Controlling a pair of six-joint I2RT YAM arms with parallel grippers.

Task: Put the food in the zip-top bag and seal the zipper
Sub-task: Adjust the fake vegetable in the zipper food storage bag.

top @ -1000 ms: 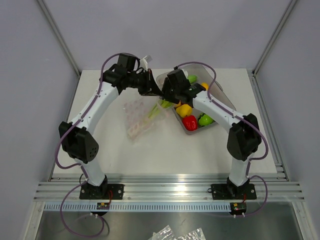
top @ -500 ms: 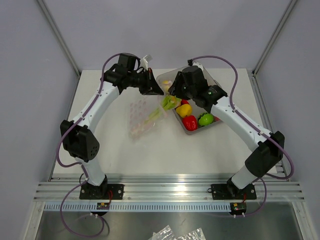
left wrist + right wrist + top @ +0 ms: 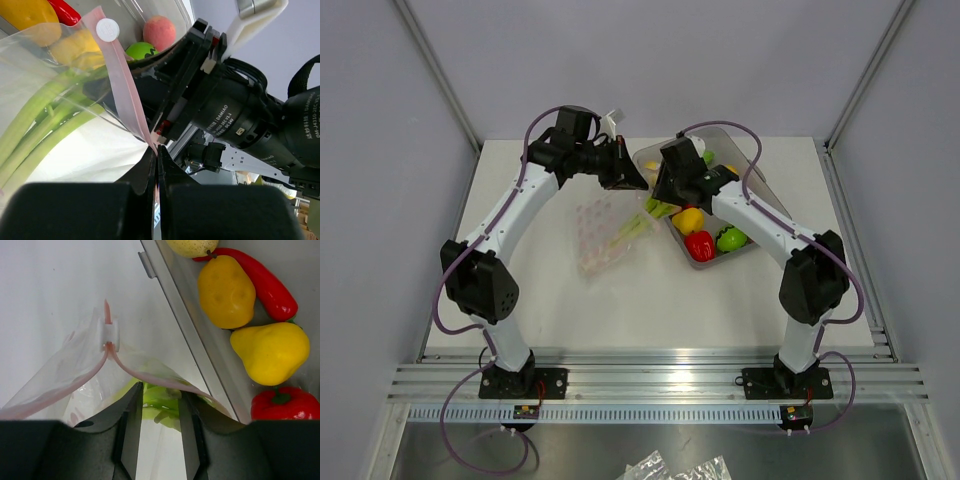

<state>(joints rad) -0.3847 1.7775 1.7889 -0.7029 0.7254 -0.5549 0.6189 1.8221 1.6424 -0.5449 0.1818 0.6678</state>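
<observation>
Left pincer (image 3: 157, 152) is pressed together on the thin pink-red zipper strip (image 3: 122, 80) of the flat clear plastic zip-top bag (image 3: 598, 238), holding that edge up so the mouth gapes, rest of it lying on the white surface (image 3: 650, 300). Right pincer (image 3: 161, 392) sits at the mouth, jaws either side of a pale green toy stalk vegetable (image 3: 35, 135) that's partly inside; can't tell if it's actually squeezing. Yellow toy pear (image 3: 270, 352) and red toy chilli (image 3: 270, 282) sit in the grey translucent tray (image 3: 186, 315) just beside.
</observation>
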